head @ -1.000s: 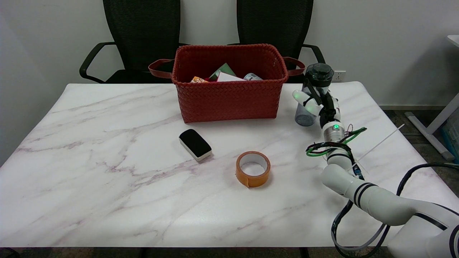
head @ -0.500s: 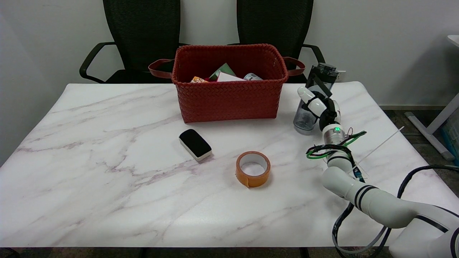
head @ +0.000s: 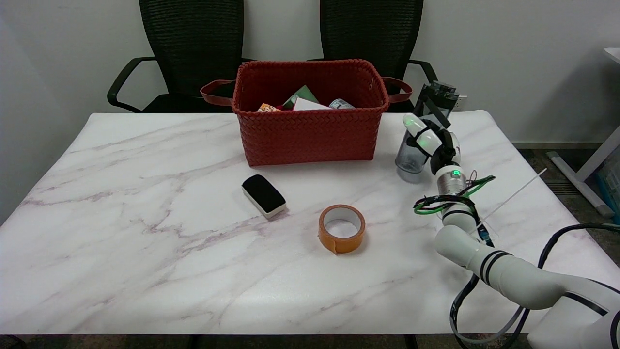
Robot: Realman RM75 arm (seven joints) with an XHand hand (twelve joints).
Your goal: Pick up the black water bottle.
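Note:
The black water bottle [head: 411, 152], smoky translucent with a black cap, is at the right of the table, just right of the red basket. It leans with its cap to the upper right and its base a little above the tabletop. My right hand [head: 431, 143] grips it around the middle, fingers wrapped over its front, hiding part of the body. The white right arm [head: 489, 264] reaches in from the lower right.
A red woven basket [head: 310, 133] holding several items stands at the back centre. A black-and-white eraser [head: 263, 195] and an orange tape roll [head: 341, 228] lie mid-table. Two black chairs stand behind the table. The table's right edge is close to the bottle.
The bottle has tilted further, cap swinging to the upper right, and its base has come slightly off the table. My hand keeps its grip and has shifted a little.

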